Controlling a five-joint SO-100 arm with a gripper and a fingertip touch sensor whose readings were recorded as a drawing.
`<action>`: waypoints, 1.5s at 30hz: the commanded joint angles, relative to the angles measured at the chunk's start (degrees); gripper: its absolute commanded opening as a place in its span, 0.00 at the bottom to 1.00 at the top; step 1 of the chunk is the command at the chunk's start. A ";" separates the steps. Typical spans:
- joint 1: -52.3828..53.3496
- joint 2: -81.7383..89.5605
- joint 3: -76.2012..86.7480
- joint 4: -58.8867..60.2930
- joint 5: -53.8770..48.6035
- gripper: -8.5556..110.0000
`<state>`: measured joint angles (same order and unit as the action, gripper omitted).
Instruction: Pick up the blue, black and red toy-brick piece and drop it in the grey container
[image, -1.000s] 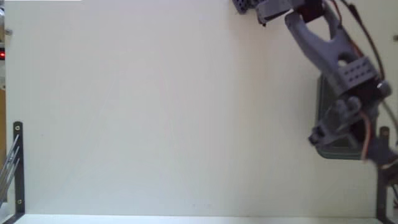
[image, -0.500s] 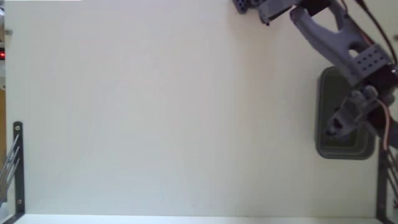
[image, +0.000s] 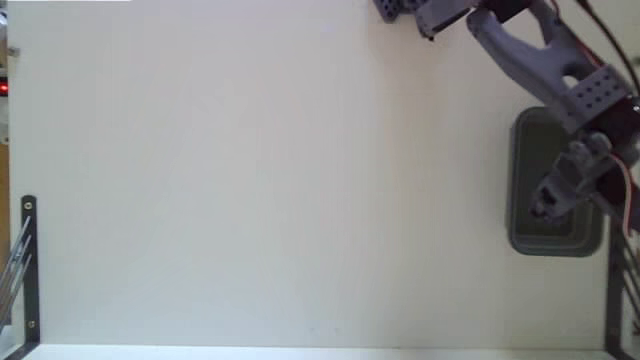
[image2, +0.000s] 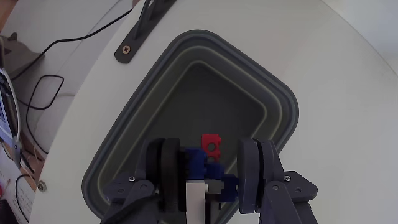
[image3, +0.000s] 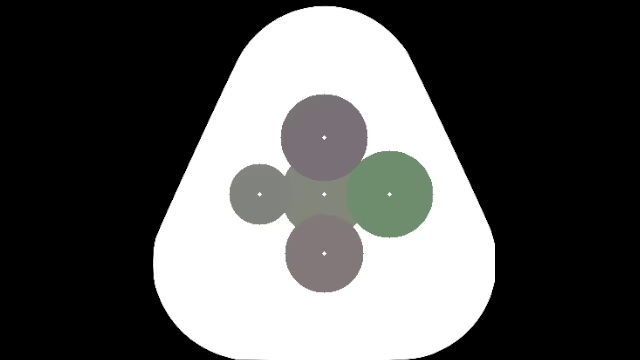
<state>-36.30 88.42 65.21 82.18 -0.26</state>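
In the wrist view the gripper (image2: 210, 177) clamps the toy-brick piece (image2: 208, 163), blue and red bricks showing between its two fingers, above the open grey container (image2: 186, 74). Beyond lies the white bench (image2: 348, 81). In the fixed view the gripper (image: 548, 208) hangs over the grey container (image: 524, 130) at the bench's right edge.
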 joint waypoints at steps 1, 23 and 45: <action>-1.10 4.68 0.69 -0.48 0.26 0.45; -1.10 4.68 0.69 -0.48 0.26 1.00; 2.41 9.28 5.25 -0.45 0.26 1.00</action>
<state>-34.45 91.93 69.43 82.18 -0.26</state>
